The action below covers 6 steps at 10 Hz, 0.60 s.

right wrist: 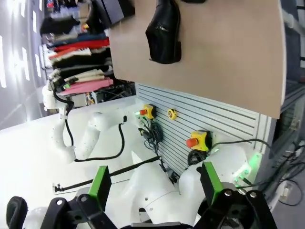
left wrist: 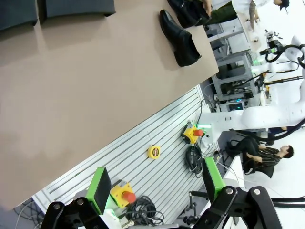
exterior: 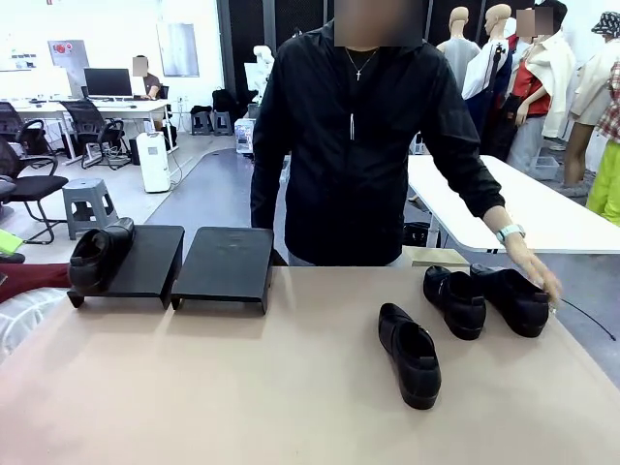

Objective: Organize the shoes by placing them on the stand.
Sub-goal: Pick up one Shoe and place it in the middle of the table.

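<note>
One black shoe lies on the left unit of the black stand; the right unit is bare. Three more black shoes lie on the table at the right: a near one, a middle one, and a far-right one under the person's hand. My left gripper is open, high above the table's near edge, with the near shoe far ahead. My right gripper is open too, off the table, with that shoe far ahead.
The person in a black jacket stands at the far side, leaning over the right end. The tan tabletop is bare in the middle and front. Below the near edge are a slatted panel with yellow stop buttons and cables.
</note>
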Available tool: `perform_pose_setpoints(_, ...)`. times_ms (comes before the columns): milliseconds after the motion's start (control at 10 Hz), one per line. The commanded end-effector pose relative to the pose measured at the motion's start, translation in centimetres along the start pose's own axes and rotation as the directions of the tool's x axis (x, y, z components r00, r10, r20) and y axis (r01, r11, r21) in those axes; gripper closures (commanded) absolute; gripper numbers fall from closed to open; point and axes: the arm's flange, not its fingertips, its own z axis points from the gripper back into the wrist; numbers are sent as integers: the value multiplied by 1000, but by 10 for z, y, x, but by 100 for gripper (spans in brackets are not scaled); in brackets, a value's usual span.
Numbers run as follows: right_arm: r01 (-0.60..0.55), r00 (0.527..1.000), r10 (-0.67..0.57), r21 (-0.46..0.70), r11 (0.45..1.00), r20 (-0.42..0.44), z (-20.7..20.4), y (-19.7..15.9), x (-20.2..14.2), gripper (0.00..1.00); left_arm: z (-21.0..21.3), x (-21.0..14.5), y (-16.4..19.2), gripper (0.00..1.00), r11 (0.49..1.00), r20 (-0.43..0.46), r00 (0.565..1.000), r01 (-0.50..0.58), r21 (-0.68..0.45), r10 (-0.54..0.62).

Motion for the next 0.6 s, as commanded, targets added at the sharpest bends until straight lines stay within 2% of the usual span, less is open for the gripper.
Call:
perform_pose_setpoints(0,-7,999,2,-100,995,-51,-14,50,7,0,3,-1,1,0,1000,-11,1000,21,1,-21)
perform_pose_setpoints(200,65,988,-95,-234,970,-119,-75,124,20,0,3,-1,1,0,1000,-11,1000,21,1,-21)
perform_pose_setpoints(300,75,978,-132,-322,944,-161,-123,166,30,0,3,-1,1,0,1000,-11,1000,21,1,-21)
perform_pose_setpoints(400,139,964,-217,-403,905,-155,-168,193,44,0,3,-1,1,0,1000,-11,1000,21,1,-21)
perform_pose_setpoints(500,154,958,-247,-465,872,-146,-216,215,56,0,3,-1,1,0,1000,-11,1000,21,1,-21)
